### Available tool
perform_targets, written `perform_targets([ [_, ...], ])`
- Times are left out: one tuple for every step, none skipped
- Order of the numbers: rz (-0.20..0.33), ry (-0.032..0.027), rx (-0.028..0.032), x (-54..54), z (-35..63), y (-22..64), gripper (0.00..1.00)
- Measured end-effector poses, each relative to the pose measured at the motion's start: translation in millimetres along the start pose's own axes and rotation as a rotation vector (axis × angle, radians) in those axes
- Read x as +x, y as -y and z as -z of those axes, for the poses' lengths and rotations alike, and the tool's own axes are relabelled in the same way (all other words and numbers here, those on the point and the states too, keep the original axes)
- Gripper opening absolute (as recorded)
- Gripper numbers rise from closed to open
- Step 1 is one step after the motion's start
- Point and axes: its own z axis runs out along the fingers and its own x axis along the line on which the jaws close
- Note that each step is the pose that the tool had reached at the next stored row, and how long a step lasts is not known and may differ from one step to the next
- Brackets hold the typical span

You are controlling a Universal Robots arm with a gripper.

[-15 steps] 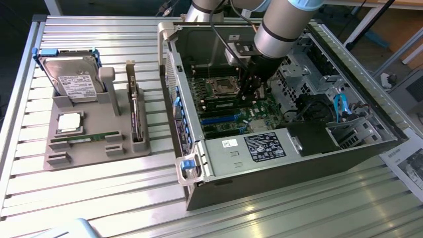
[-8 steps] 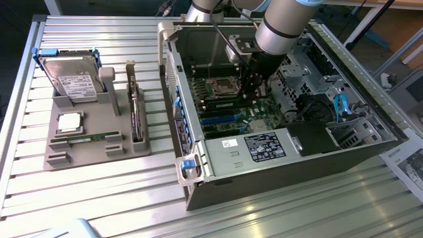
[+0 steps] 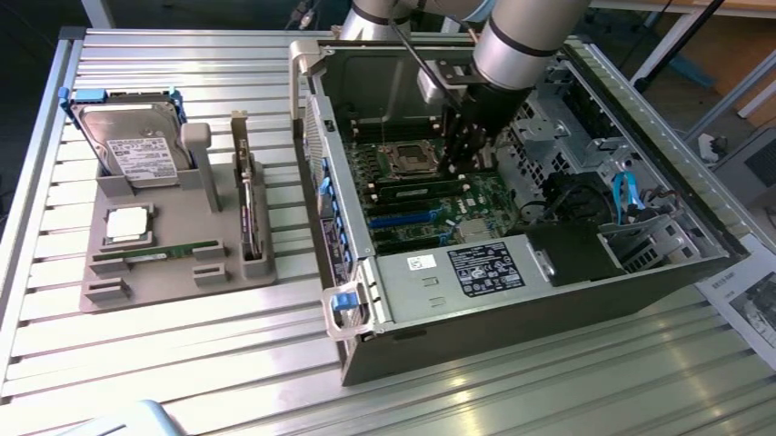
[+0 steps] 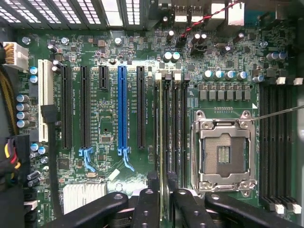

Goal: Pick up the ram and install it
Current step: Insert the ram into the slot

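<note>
The arm comes down from the top centre of the exterior view into the open computer case (image 3: 424, 289), which fills the middle and right of that frame on a slatted metal table (image 3: 182, 363). The gripper (image 3: 467, 171) is low over the motherboard (image 3: 467, 204), just beside the empty processor socket (image 3: 406, 160). In the wrist view the gripper (image 4: 163, 184) is part open around the ram (image 4: 164, 133). The ram is seen edge-on as a thin pale-green strip, with a dark fingertip (image 4: 153, 183) close to each side. It runs along one of the memory slots, standing upright over the motherboard (image 4: 109, 52), between the row of long black and blue expansion slots (image 4: 122, 104) and the processor socket (image 4: 223, 152). How far the ram sits in that slot cannot be told. At the exterior view's left, well apart from the case, a grey holder tray (image 3: 182, 277) carries a hard drive (image 3: 140, 150) leaning at its back, a square silver processor chip (image 3: 127, 225) and a dark expansion card (image 3: 249, 218) on edge. A second green stick (image 3: 158, 255) lies flat near its front.
</note>
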Motion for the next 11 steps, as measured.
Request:
perform_targets([
  [0.0, -0.0001, -0.0001, -0.1, 2.3, -0.1, 0.2],
  [0.0, 0.0, 0.0, -0.3, 5.1, -0.2, 0.2],
  [0.0, 0.0, 0.0, -0.4, 7.2, -0.2, 0.2],
  [0.0, -0.0001, -0.0001, -0.5, 9.1, -0.3, 0.2],
  [0.0, -0.0001, 0.0, -0.6, 11.0, -0.4, 0.2],
  [0.0, 0.0, 0.0, -0.8, 13.6, -0.5, 0.2],
  [0.0, 0.0, 0.0, -0.9, 17.1, -0.6, 0.2],
  [0.0, 0.0, 0.0, -1.1, 19.9, -0.7, 0.2],
  [0.0, -0.0001, 0.0, -1.2, 22.3, -0.7, 0.2],
  [0.0, -0.0001, 0.0, -1.4, 24.6, -0.8, 0.2],
  [0.0, 0.0, 0.0, -1.5, 26.6, -0.9, 0.2],
])
